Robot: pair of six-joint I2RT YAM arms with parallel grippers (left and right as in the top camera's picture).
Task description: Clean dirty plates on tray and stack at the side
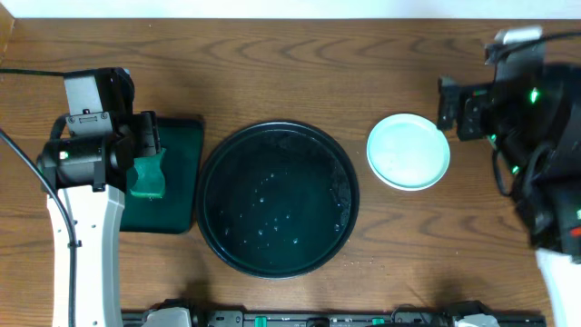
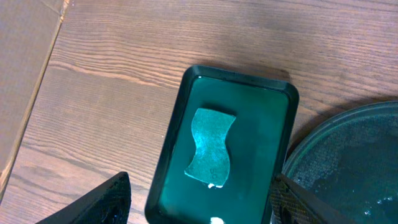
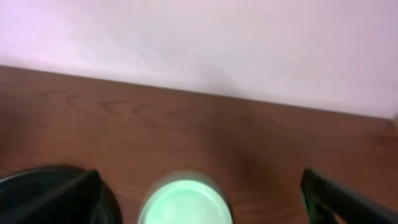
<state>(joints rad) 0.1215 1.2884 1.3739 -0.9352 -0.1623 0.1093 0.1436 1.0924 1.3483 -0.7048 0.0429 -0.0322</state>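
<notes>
I am looking down on the black tray (image 1: 203, 195) at the middle of the table (image 1: 272, 73). It is carrying no plates, only pale specks that look like droplets scattered over its floor. The plates (image 1: 408, 152) are sitting in 1 stack on the bare wood just to the right of it, close to its rim but not touching. The top plate is pale mint and looks clean. A whiter edge is showing along the stack's lower rim, but I cannot count how many plates are lying underneath.

The left gripper (image 1: 150, 141) is hovering over the dark-green tray (image 2: 261, 137), which is lying just left of the black tray (image 2: 348, 155). A teal sponge (image 2: 211, 148) is resting flat on the green tray. In the left wrist view, the fingers (image 2: 106, 199) are standing wide apart on either side of the sponge and pinching nothing.

The right gripper (image 1: 447, 109) is hanging beside the stack's far right edge. From the right wrist camera I am seeing its fingers (image 3: 342, 199) spread wide and holding nothing. The mint plate (image 3: 185, 199) is showing blurred below, between them.
</notes>
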